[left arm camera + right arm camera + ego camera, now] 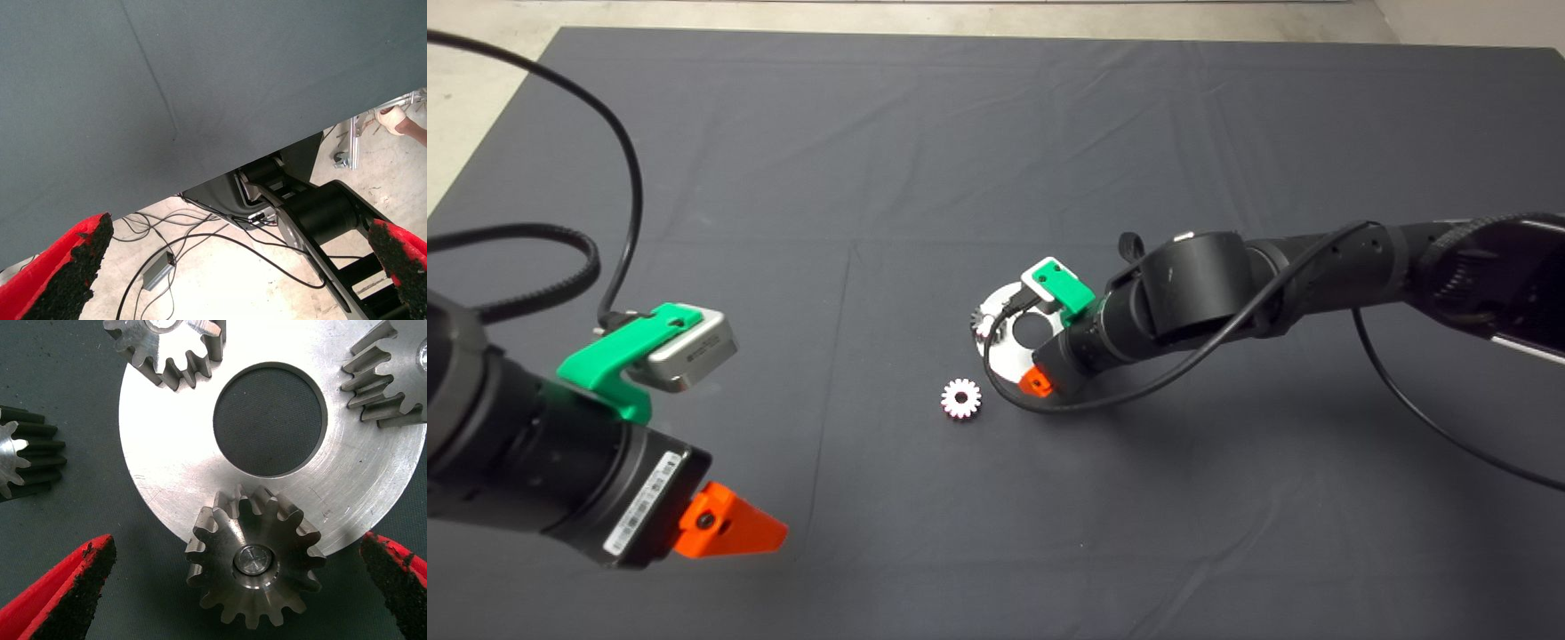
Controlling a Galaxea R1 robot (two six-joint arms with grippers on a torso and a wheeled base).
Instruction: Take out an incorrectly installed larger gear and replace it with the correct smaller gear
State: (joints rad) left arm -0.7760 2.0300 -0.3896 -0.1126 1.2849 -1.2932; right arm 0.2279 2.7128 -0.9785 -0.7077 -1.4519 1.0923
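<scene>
The right gripper hangs low over a round silver plate with a large centre hole, its 2 red fingers spread wide. Between the fingers, nearer the camera than the plate's hole, sits the larger gear — silver, straight teeth, seated on a pin at the plate's rim. Neither pad touches it; there is clear mat on both sides. 2 brighter gears sit at the plate's far rim, beyond the fingertips, each partly cut off by the frame.

The smaller gear lies loose on the dark mat, off the plate and outside the finger span, just beside the red finger on that side. The right wrist view catches only its edge.

The left gripper waits at the mat's near left corner, fingers spread and empty — cables and the floor show between them.
</scene>
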